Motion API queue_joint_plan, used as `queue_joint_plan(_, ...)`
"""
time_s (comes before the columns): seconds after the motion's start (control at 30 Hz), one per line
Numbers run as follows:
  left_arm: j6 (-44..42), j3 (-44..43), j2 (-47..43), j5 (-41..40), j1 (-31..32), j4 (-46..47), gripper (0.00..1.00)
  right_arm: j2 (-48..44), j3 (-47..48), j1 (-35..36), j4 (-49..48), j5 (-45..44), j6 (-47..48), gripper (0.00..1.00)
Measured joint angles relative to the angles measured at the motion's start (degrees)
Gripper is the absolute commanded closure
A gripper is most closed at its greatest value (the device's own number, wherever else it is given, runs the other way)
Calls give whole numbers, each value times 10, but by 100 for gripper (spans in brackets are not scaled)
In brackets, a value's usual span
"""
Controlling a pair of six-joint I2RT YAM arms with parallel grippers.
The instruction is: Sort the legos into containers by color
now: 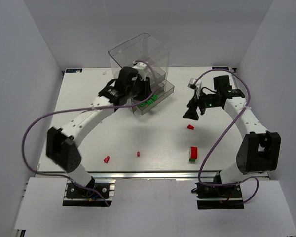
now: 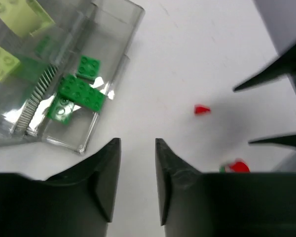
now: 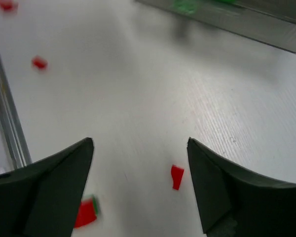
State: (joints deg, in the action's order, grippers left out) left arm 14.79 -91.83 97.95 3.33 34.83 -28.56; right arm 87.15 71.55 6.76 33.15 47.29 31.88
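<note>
The clear drawer unit (image 1: pixel 155 52) stands at the back centre. Its lowest drawer (image 2: pixel 91 131) holds dark green legos (image 2: pixel 81 92); a higher drawer holds pale yellow-green legos (image 2: pixel 2 60). My left gripper (image 1: pixel 144 94) is open and empty, just in front of that drawer (image 2: pixel 138 143). My right gripper (image 1: pixel 191 112) is open and empty above a small red lego (image 1: pixel 190 127), which lies between its fingers in the right wrist view (image 3: pixel 176 177). A red brick with a green piece (image 1: pixel 193 153) lies nearer the front. Two more small red legos (image 1: pixel 138 153) (image 1: pixel 106 159) lie front left.
The right gripper's dark fingers (image 2: pixel 266 79) show at the right of the left wrist view. A metal rail (image 3: pixel 5 108) marks the table's front edge. A small white object (image 1: pixel 193 81) lies at the back beside the left arm. White walls enclose the table.
</note>
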Motion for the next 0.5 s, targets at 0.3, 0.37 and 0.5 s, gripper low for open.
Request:
queue_joint_plan(0.3,129,318,-283,98,-5,137,26,-21,-24,1,345,25,663,11)
queue_joint_plan(0.37,145,349,-320,96,-5,139,26,-21,-29,5,366,-7,718,11)
queue_joint_plan(0.5,168,385,-380,83,-5,134,25,-20,-57,13,387,-78,772,11)
